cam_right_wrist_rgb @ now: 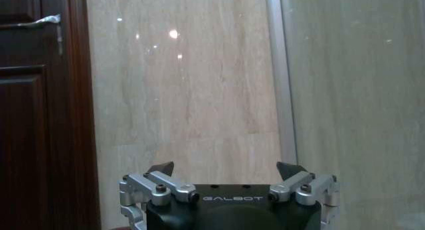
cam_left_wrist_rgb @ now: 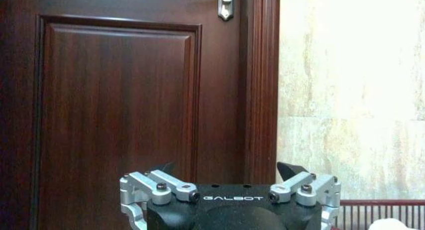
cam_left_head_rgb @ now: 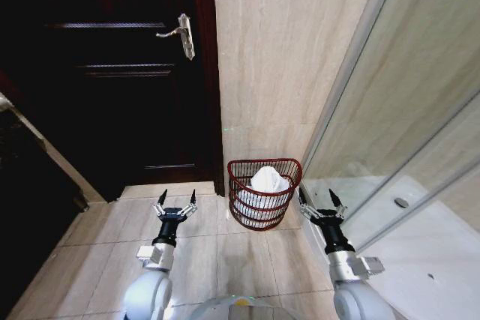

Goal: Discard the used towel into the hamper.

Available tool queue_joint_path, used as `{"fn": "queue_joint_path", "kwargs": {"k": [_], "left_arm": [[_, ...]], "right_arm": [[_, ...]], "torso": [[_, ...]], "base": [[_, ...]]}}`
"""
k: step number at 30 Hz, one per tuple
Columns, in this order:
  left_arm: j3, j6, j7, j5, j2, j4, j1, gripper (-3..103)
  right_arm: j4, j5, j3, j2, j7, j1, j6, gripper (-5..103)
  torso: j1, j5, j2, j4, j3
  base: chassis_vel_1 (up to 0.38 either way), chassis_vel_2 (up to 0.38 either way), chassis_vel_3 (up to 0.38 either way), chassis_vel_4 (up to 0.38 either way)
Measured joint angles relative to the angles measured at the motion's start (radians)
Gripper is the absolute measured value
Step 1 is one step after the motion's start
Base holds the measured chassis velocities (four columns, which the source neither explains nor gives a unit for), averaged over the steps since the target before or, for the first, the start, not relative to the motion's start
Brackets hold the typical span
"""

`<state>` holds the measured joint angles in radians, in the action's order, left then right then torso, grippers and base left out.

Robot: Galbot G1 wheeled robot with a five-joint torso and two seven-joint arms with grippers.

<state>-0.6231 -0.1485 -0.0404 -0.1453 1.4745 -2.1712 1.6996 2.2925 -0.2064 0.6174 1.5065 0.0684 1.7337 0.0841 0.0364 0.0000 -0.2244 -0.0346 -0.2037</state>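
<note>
Holding nothing, left tool, right tool, both spread wide

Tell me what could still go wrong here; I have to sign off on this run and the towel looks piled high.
The towel sits in the basket and doesn't bulge above the rim, so a nudge is unlikely to tip it out onto the tiles. The right gripper, open, hangs close beside the basket's rim; a careless pull back could clip it and shift the light basket. The left gripper, also open, hangs near the dark door, which looks less risky.
</note>
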Motion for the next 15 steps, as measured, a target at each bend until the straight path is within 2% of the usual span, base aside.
{"fn": "queue_joint_path", "kwargs": {"k": [15], "left_arm": [[-0.012, 0.014, -0.014, -0.012, -0.012, -0.02, -0.003, 100]], "right_arm": [[-0.001, 0.008, -0.01, 0.007, -0.013, -0.024, -0.021, 100]], "torso": [[0.0, 0.0, 0.0, 0.0, 0.0]], "base": [[0.0, 0.0, 0.0, 0.0]]}}
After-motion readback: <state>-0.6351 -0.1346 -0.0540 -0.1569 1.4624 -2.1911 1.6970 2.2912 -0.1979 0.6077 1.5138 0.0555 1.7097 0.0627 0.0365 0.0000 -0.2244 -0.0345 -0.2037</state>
